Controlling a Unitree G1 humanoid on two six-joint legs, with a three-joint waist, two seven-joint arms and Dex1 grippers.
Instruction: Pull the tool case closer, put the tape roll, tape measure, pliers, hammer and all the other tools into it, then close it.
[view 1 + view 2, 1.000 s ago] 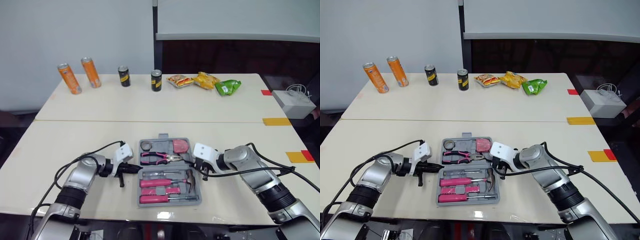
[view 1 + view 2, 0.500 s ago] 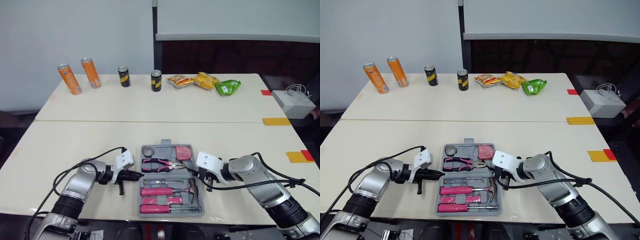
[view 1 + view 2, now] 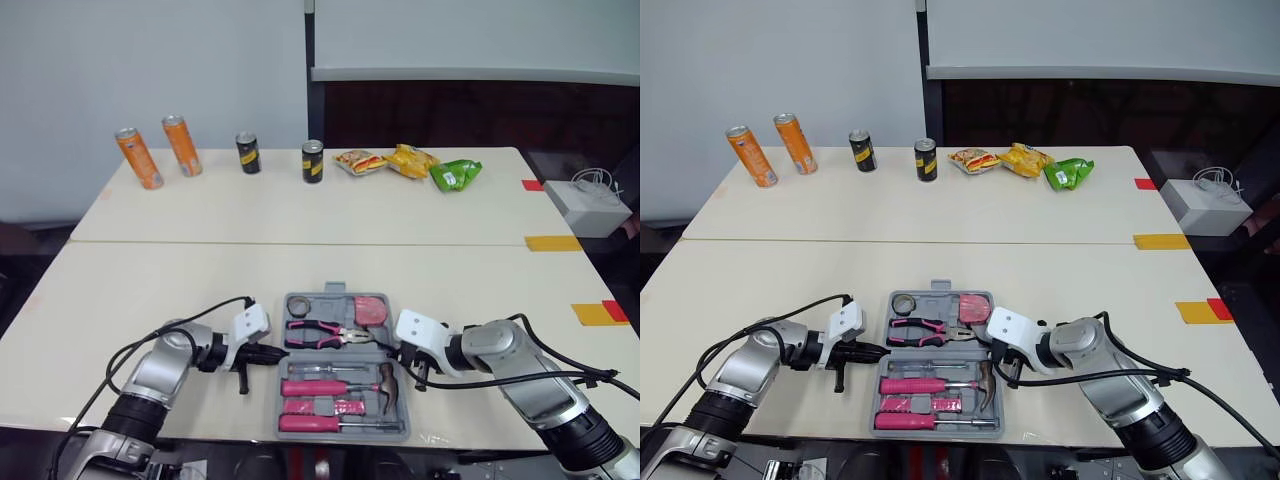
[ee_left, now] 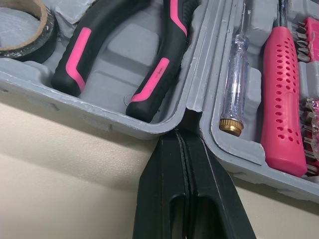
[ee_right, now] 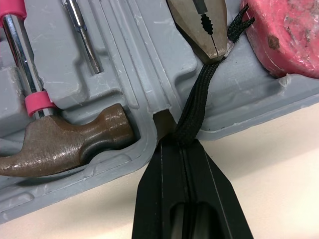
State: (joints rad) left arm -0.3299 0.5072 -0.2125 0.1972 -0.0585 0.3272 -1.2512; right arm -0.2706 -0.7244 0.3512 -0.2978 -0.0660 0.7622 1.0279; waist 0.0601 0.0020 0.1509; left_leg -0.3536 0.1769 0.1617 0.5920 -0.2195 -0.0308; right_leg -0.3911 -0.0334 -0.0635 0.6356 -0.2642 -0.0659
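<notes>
Pulling the case [image 3: 322, 299] closer looks like the step in hand. It lies open flat at the middle of the table's front edge, with tape roll [image 3: 297, 304], pliers [image 3: 325, 331], tape measure [image 3: 370, 309] and hammer [image 3: 385, 385] seated in it. Left gripper [image 4: 183, 137] has its fingers pressed together, tips set in the hinge notch on the case's left side. Right gripper [image 5: 172, 142] does likewise at the right-side notch. By my judgement the pull is nearly done, so the next move calls for freeing both tips and drawing both grippers back, the case left open. A black cord [image 5: 199, 94] from the tape measure runs onto the right tips; whether it is caught, I cannot tell. Latches not made out.
</notes>
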